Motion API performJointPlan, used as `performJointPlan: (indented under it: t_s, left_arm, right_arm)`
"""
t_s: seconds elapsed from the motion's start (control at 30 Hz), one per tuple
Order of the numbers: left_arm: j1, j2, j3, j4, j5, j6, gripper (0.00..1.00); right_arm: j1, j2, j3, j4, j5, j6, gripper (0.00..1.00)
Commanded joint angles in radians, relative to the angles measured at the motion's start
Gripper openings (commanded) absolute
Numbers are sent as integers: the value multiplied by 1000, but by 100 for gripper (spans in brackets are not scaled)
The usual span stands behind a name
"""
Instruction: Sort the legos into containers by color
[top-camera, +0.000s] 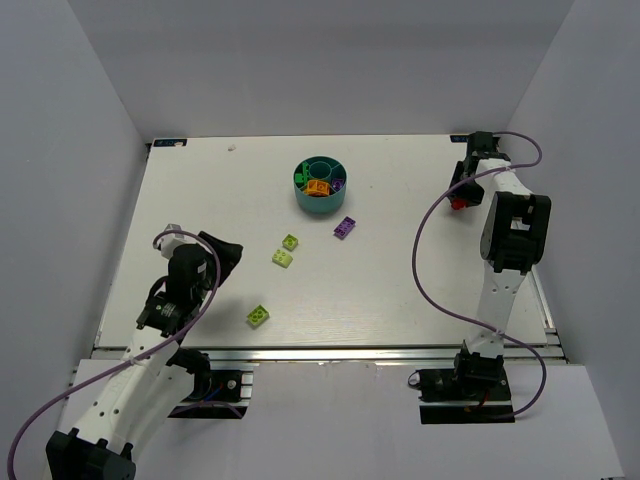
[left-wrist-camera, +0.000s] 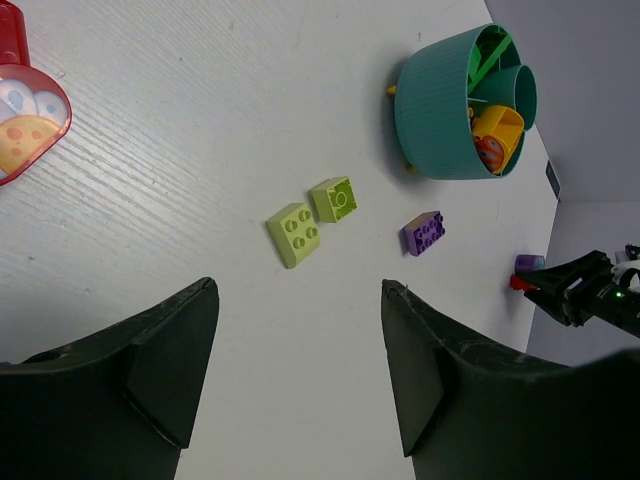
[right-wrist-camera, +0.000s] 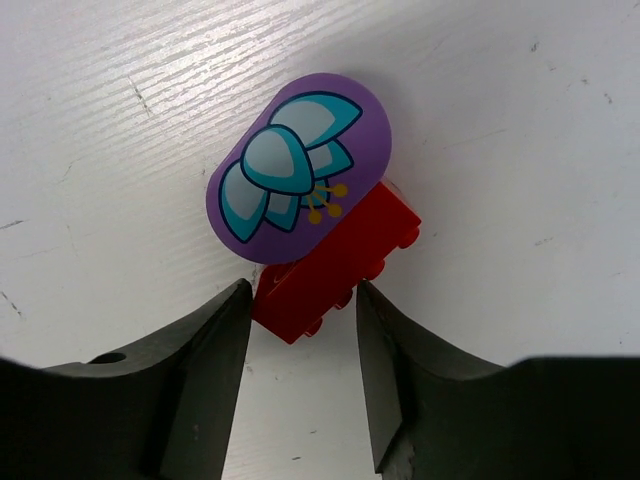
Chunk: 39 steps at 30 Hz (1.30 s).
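Legos (top-camera: 258, 315) are light, stiff, slick. Our red brick (right-wrist-camera: 335, 265) sits far right on the table (right-wrist-camera: 500, 100); we'd pinch its flat sides. Right gripper (right-wrist-camera: 300, 290) straddles it, clamped or not we can't tell; left gripper (left-wrist-camera: 300, 288) gapes empty.

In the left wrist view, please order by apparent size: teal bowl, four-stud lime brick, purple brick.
1. teal bowl
2. four-stud lime brick
3. purple brick, slightly smaller, but farther away, so unsure
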Motion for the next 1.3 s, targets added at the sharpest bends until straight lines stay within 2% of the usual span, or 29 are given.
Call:
performJointPlan:
  t_s: [0.0,0.03,0.07,0.23,0.27,0.33,0.4,0.47,0.5,0.6,0.77,0.93,1.1,1.27]
  left_arm:
    - [4,-15,-7,13,10,-1,75]
    - [6,-18,-7,13,10,-1,75]
    - [4,-22,-7,12,8,-1,75]
    - [6,-32,-7,24,28,-1,75]
    - [4,-36,-8,35,39,0,75]
    - [6,-42,-14,97,69,15,75]
    - [6,-47,-31,154,143,20,75]
    - [6,-35,-40,245,198,15,75]
    - [4,-27,-48,304,268,11,74]
    - [6,31,-46,380,367,2,72]
    - [-19,138,-17,538,444,-17,72]
    - [-75,307,24,688,478,-49,73]
    - [-164,459,108,779,487,-52,78]
    - [-213,585,161,883,511,-54,81]
  right_arm:
    - [-2,-17,5,29,11,10,49]
    - [-1,-19,3,27,4,10,47]
    - [-2,-20,0,27,-1,7,40]
    - [-10,-33,-17,29,-29,-5,19]
    - [-14,-36,-20,27,-39,-10,10]
    - [-25,-63,-38,27,-94,-24,0]
    - [-31,-113,-64,44,-156,-47,0]
    - [-36,-154,-115,58,-275,-76,0]
    - [-34,-196,-133,70,-355,-112,0]
    - [-33,-287,-218,93,-470,-194,0]
    - [-18,-423,-339,126,-667,-477,0]
    - [15,-546,-422,9,-915,-812,0]
    - [109,-643,-480,-171,-1024,-1202,0]
    - [194,-684,-502,-272,-1075,-1364,0]
